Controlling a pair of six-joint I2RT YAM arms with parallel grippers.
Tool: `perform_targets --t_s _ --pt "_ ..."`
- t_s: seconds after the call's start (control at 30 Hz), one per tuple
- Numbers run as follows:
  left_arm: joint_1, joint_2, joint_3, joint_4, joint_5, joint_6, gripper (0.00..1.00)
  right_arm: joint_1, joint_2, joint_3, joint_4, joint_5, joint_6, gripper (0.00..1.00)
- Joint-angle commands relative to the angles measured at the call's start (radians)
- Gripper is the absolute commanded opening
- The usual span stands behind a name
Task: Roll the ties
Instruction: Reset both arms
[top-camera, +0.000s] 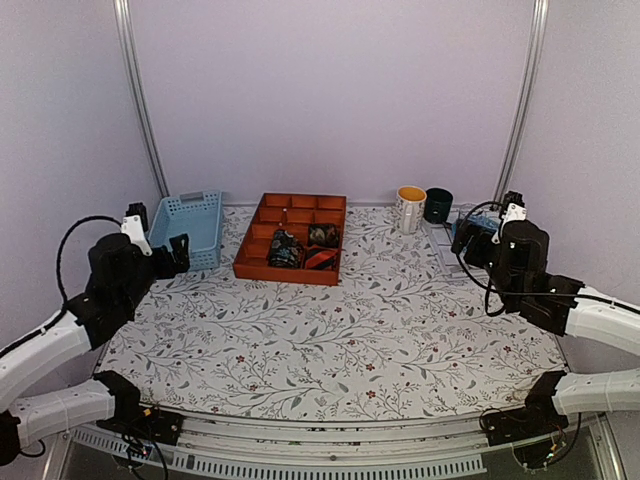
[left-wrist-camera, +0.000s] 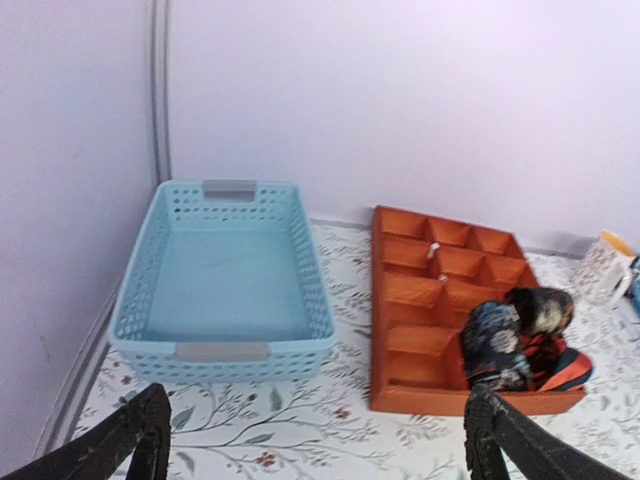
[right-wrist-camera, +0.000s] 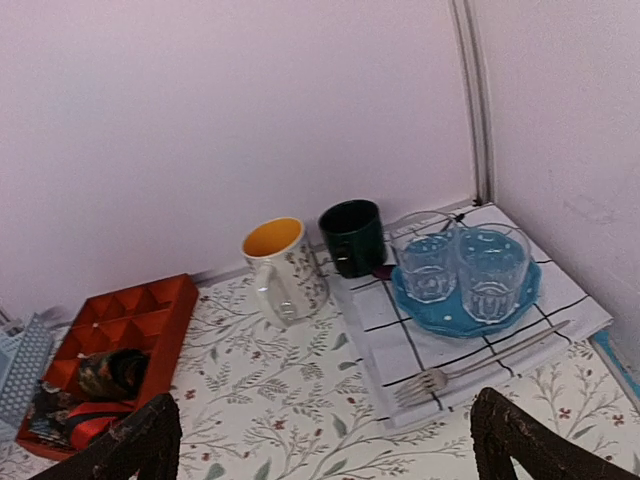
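Ties (top-camera: 285, 250), narrow patterned fabric rolled into small coils, lie in the near right part of your orange compartmented plastic tray (left-wrist-camera: 420, 300) at the back of the floral-print counter (top-camera: 330, 340). A dark blue patterned coil (left-wrist-camera: 495, 350) touches a darker coil (left-wrist-camera: 542, 310) behind it, and a red-and-black one (left-wrist-camera: 558, 368) is just beside them. Your left jaws are spread wide, holding nothing, near the light blue perforated plastic basket (left-wrist-camera: 230, 270). Your right jaws are spread just as wide, also holding nothing.

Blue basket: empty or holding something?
Empty. The left wrist view shows the blue basket with a bare floor, nothing inside it.
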Motion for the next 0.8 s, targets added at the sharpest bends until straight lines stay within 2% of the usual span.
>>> perform_targets --t_s 0.0,0.03,0.1,0.17,0.23,0.3,0.37,0.47,0.5,0.6,0.67,0.7,0.77 --pt "0.041 -0.008 -0.168 0.199 -0.179 0.079 1.00 -0.118 0.042 -0.163 0.276 0.136 -0.264 1.00" --pt "0.068 0.011 -0.222 0.274 -0.161 0.085 1.00 -0.158 0.051 -0.212 0.334 0.100 -0.276 1.00" --pt "0.164 0.056 -0.240 0.350 -0.027 0.115 1.00 -0.222 0.085 -0.315 0.488 0.046 -0.253 1.00" --pt "0.229 0.122 -0.254 0.473 0.083 0.159 1.00 -0.263 0.139 -0.307 0.553 0.074 -0.253 0.99" --pt "0.269 0.198 -0.269 0.550 0.106 0.196 1.00 -0.285 0.220 -0.336 0.738 -0.007 -0.370 1.00" --pt "0.288 0.276 -0.309 0.645 0.103 0.204 1.00 -0.315 0.298 -0.342 0.822 -0.094 -0.553 1.00" --pt "0.307 0.343 -0.325 0.776 0.136 0.200 1.00 -0.353 0.348 -0.389 0.925 -0.154 -0.535 1.00" --pt "0.315 0.447 -0.353 1.024 0.158 0.214 1.00 -0.381 0.469 -0.486 1.259 -0.323 -0.607 1.00" --pt "0.315 0.484 -0.338 1.045 0.129 0.208 1.00 -0.385 0.495 -0.491 1.294 -0.369 -0.651 0.99" --pt "0.318 0.524 -0.263 0.949 0.034 0.199 1.00 -0.412 0.587 -0.485 1.409 -0.383 -0.659 1.00" --pt "0.323 0.590 -0.311 1.143 0.103 0.307 1.00 -0.434 0.625 -0.469 1.446 -0.232 -0.625 1.00" --pt "0.333 0.629 -0.341 1.232 0.159 0.323 1.00 -0.467 0.619 -0.475 1.443 -0.230 -0.581 1.00" --pt "0.344 0.741 -0.392 1.430 0.219 0.331 1.00 -0.553 0.550 -0.481 1.307 -0.396 -0.462 1.00"
